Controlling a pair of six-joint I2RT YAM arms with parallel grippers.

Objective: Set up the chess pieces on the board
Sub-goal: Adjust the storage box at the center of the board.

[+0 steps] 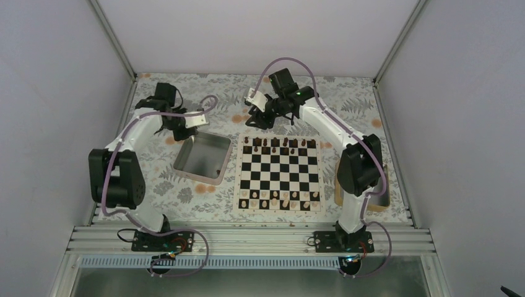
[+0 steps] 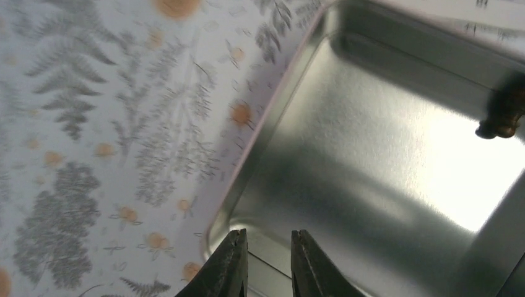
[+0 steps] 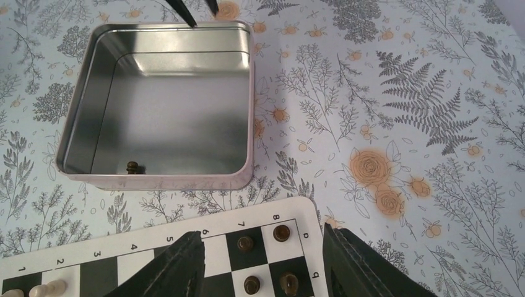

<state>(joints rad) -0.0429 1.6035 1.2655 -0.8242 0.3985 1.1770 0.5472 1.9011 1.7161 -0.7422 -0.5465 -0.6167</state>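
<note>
The board (image 1: 280, 174) lies mid-table, with dark chess pieces (image 1: 278, 143) lined along its far rows. My right gripper (image 1: 257, 120) hovers over the board's far left corner (image 3: 124, 244), jaws wide open and empty. Between its fingers (image 3: 179, 266), several dark pieces (image 3: 282, 232) stand on corner squares. One dark piece (image 3: 132, 167) sits inside the metal tray (image 3: 161, 180). It also shows at the right edge of the left wrist view, as a dark piece (image 2: 503, 114). My left gripper (image 2: 269, 238) hangs over the tray's far corner (image 2: 278, 105), its jaws narrowly apart with nothing between them.
Pale pieces (image 1: 282, 199) fill the board's near rows. The tray (image 1: 198, 175) stands just left of the board on a floral cloth. A tan box (image 1: 384, 195) sits behind the right arm's base, by the right wall. The left gripper's fingertips (image 3: 192, 12) poke over the tray's far rim.
</note>
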